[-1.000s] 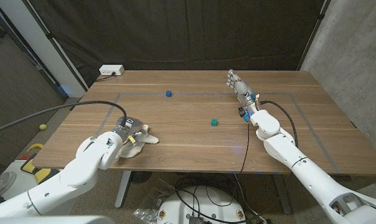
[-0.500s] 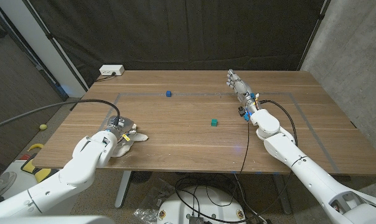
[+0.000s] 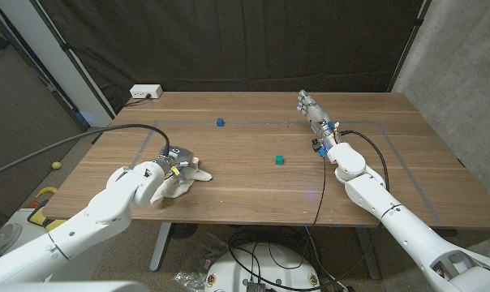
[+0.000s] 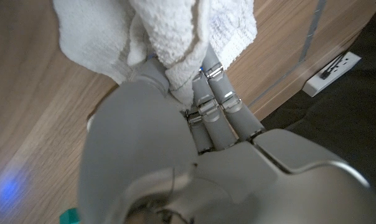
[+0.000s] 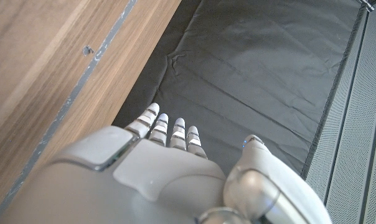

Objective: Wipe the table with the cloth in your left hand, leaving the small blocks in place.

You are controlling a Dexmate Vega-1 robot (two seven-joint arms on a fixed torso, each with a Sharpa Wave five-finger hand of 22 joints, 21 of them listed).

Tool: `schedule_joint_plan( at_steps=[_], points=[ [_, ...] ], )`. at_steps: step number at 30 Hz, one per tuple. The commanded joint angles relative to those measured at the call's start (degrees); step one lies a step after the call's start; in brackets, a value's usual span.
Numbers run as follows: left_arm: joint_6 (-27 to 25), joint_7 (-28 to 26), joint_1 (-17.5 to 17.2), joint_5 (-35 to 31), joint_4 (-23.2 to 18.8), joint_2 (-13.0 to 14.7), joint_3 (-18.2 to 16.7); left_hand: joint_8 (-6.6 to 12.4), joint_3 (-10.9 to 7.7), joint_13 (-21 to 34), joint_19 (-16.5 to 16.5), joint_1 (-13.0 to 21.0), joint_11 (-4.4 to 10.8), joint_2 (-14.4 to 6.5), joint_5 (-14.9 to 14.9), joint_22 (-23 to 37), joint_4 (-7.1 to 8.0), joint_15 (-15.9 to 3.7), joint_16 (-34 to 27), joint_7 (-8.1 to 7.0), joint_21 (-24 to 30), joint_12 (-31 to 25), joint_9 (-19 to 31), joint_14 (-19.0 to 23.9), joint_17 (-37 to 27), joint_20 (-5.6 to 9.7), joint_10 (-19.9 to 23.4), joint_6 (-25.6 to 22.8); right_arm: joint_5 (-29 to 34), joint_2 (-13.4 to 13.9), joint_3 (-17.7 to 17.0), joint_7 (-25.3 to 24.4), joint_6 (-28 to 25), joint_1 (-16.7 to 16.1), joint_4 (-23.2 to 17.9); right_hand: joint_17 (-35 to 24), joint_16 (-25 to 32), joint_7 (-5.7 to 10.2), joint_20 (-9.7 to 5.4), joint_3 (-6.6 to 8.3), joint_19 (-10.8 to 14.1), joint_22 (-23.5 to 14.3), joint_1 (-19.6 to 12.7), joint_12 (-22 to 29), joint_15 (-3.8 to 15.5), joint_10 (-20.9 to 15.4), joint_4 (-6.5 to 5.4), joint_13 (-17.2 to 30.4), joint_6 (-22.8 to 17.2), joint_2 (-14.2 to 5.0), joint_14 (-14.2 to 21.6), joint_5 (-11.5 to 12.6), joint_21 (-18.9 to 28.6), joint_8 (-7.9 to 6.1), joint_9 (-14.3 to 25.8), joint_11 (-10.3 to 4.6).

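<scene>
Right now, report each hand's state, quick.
Left hand: gripping the white cloth on the table.
Right hand: open, fingers extended, holding nothing.

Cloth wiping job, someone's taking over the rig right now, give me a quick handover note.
Left hand grips the white cloth, pressing it on the table near the front left.
Right hand holds nothing, fingers straight and apart, near the table's far right.
Blue block sits near the far edge, green block near the middle, both away from the cloth.
Done: cloth in hand and on the wood. How far wiping has got, I cannot tell.
Left: wipe the surface, steering around both blocks.
</scene>
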State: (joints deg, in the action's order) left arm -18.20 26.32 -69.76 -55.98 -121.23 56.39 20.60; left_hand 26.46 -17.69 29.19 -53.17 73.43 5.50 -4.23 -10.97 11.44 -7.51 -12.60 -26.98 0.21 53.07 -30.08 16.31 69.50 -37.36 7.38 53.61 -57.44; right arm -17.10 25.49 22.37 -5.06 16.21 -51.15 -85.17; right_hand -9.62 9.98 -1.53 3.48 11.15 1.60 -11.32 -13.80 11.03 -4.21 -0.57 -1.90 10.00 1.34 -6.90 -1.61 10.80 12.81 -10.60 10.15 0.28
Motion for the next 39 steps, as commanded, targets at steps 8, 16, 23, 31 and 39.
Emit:
schedule_joint_plan(
  at_steps=[8, 16, 23, 31, 39],
  points=[
    [10.09, 2.45, 4.27, 17.13, -1.5, -1.55, 2.37, -0.33, -0.01, 0.2, 0.56, -0.09, 3.4, -0.29, -0.01, 0.03, 0.32, -0.43, 0.43, -0.46, 0.86, 0.34, 0.19, 0.1, -0.3, 4.16, 3.26, -0.55, -0.36, 0.02, -0.14, 0.0, 1.23, 0.18, 1.26, -0.12, 0.27, 0.04, -0.09, -0.07, -0.09, -0.18, 0.52, 0.28, 0.19, -0.42, 0.24, 0.11, -0.27, 0.02, -0.16, 0.29, -0.03, -0.15, 0.17, -0.05],
    [10.01, -0.24, 3.79, 18.69, -2.19, -1.41, 0.89, -0.51, -0.04, 0.29, 0.84, -0.13, 3.57, -0.27, -0.02, -0.07, 0.37, -0.42, 0.64, -0.45, 1.18, 0.47, 0.2, 0.17, -0.48, 4.13, 3.42, -0.62, -0.51, -0.09, -0.11, 0.25, 1.28, 0.33, 1.52, -0.12, 0.26, 0.01, -0.13, -0.08, -0.08, -0.18, 0.56, 0.28, 0.15, -0.43, 0.26, 0.11, -0.26, 0.01, -0.16, 0.3, -0.03, -0.14, 0.17, 0.02],
    [8.53, -1.67, 3.28, 16.54, -2.73, -0.67, 0.63, -0.8, -0.05, 0.62, 1.5, -0.38, 3.95, -0.26, 0.02, -0.22, 0.55, -0.38, 1.15, -1.22, 1.44, 0.68, 0.71, -0.18, -0.66, 4.12, 3.23, 0.21, -0.36, 0.06, -0.17, -0.03, 1.17, 0.06, 1.12, -0.12, 0.26, 0.02, -0.12, -0.1, -0.11, -0.18, 0.6, 0.27, 0.04, -0.42, 0.29, 0.11, -0.24, 0.01, -0.17, 0.31, -0.04, -0.13, 0.17, -0.05],
    [4.79, -3.26, 1.86, 14.07, -4.43, 0.03, -1.08, -4.29, 0.54, -0.38, 9.81, -5.57, 3.81, -0.03, 0.52, -1.26, 3.49, -0.34, 7.72, -3.09, -1.18, 4.3, -0.08, -7.07, 0.23, 1.85, -3.39, 5.64, -0.23, 0.63, -0.23, -0.13, 0.83, -0.44, 0.17, -0.12, 0.26, 1.07, -0.03, -0.13, -0.13, -0.18, 0.64, 0.28, -0.15, -0.46, 0.35, 0.11, -0.7, 0.02, -0.13, 0.33, -0.06, -0.29, 0.16, 0.03],
    [2.15, -7.72, -1.18, 14.74, -6.0, 0.05, -5.34, -10.73, 4.12, -3.4, 33.23, -17.29, 1.69, 1.9, -0.18, -1.07, 9.49, 1.85, 16.59, -8.08, -12.95, 11.48, -1.85, -27.46, 2.96, -8.65, -18.72, 20.03, -0.13, 0.78, -0.14, -0.37, 0.7, -0.72, -0.35, -0.12, 0.24, 1.23, -0.01, -0.17, -0.12, -0.17, 0.69, 0.27, -0.16, -0.45, 0.38, 0.11, -0.82, 0.08, -0.15, 0.34, -0.06, -0.31, 0.16, 0.07]
  ],
)
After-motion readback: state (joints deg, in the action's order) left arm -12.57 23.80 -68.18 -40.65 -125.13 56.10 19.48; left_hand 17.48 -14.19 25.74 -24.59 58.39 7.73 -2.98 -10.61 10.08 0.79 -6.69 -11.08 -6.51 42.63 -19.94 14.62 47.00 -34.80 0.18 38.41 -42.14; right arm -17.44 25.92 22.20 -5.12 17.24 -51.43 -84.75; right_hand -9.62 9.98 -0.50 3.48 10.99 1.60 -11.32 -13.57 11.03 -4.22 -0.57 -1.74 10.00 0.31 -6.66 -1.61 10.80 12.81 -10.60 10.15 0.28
